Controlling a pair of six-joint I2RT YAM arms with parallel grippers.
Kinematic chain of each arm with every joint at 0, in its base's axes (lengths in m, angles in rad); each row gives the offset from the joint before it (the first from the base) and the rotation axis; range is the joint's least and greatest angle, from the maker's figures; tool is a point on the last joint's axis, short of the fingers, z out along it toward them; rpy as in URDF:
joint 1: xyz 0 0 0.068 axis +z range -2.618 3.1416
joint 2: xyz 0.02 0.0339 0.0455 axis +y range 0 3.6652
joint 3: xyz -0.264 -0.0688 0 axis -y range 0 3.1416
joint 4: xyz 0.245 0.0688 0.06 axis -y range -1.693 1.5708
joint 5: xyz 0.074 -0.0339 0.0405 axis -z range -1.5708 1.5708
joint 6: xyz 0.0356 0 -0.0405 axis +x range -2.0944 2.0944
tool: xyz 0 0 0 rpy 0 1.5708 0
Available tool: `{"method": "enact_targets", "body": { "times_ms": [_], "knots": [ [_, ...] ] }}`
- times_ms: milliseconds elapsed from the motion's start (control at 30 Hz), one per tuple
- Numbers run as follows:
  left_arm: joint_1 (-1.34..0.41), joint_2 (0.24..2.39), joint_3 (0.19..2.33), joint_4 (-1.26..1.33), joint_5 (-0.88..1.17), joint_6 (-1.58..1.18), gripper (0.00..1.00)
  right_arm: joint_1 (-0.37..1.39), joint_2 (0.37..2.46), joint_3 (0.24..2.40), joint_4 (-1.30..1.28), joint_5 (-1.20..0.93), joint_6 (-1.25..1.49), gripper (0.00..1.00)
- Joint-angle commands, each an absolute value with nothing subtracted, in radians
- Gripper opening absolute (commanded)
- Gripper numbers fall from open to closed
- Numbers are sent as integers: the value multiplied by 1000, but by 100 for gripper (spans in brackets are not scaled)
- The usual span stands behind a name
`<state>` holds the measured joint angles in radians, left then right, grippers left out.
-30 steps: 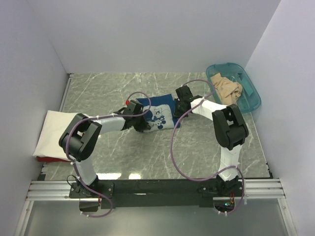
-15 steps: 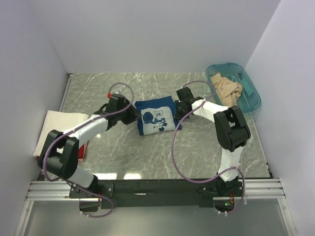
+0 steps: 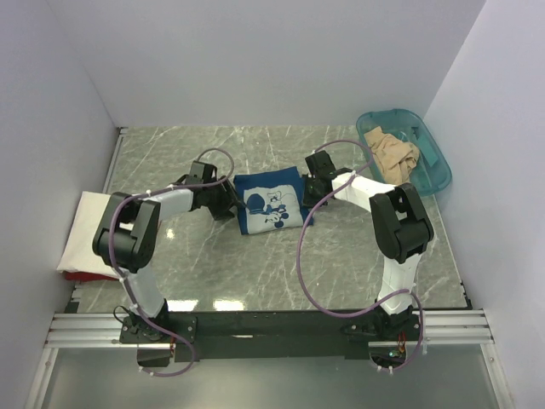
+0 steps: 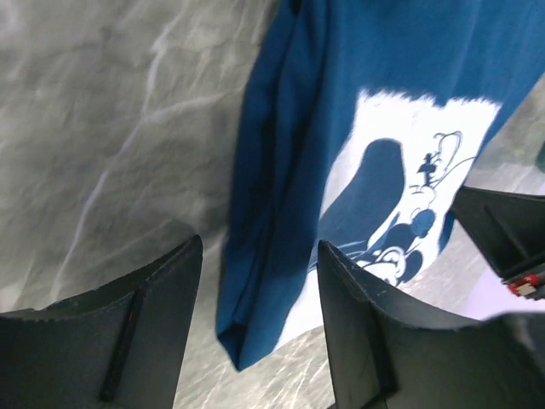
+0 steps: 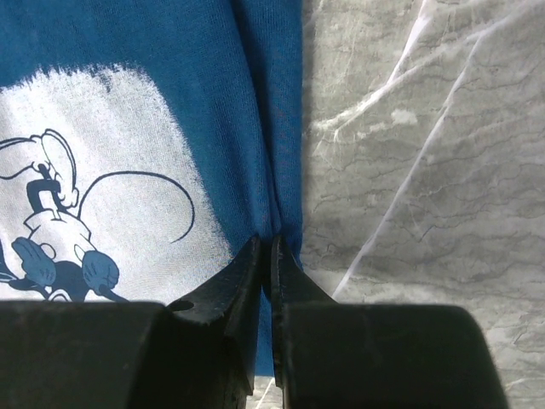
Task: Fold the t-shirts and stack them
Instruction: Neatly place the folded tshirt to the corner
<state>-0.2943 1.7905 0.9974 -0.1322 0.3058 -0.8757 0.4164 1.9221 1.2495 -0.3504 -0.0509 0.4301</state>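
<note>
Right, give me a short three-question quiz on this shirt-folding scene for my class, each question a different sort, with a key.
1. True or false: the tan shirt lies inside the tub.
2. Which gripper pinches the blue shirt? A left, B right, C neither.
3. Fill in, using the robot's own sides: the white shirt lies at the ___ edge of the table.
Key: 1 true. 2 B: the right gripper is shut on the shirt's edge, and the left gripper is open. 3 left.

Bare table [image 3: 255, 273] fronts the navy t-shirt [image 3: 268, 200]; tub [image 3: 436, 170] blocks far right.
</note>
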Motion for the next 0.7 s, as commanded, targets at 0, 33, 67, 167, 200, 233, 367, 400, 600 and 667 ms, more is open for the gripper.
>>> {"method": "enact_targets", "body": {
  "times_ms": [0, 33, 67, 167, 200, 233, 367, 400, 600, 667],
  "knots": [
    [-298, 1836, 1057, -112, 325, -838, 62, 422, 1896, 1224, -367, -74, 419, 11],
    [-296, 1847, 1065, -113, 318, -839, 61, 422, 1894, 1224, -367, -75, 419, 12],
    [-298, 1861, 1065, -112, 313, -841, 61, 423, 1891, 1223, -365, -75, 417, 11],
    [-311, 1888, 1075, -136, 247, -850, 57, 423, 1888, 1221, -364, -78, 419, 12],
    [-331, 1894, 1080, -153, 217, -854, 56, 423, 1888, 1221, -364, -80, 419, 11],
    [-340, 1902, 1091, -184, 184, -865, 53, 423, 1888, 1221, -365, -80, 419, 12],
    [-391, 1936, 1083, -189, 81, -929, 45, 422, 1879, 1220, -362, -83, 419, 11],
    [-411, 1943, 1085, -184, 75, -952, 42, 420, 1878, 1218, -361, -86, 420, 11],
    [-449, 1921, 1112, -251, 3, -1034, 11, 423, 1853, 1204, -353, -86, 431, 13],
    [-449, 1879, 1121, -302, -41, -1048, 1, 422, 1823, 1189, -345, -75, 445, 22]
  ]
}}
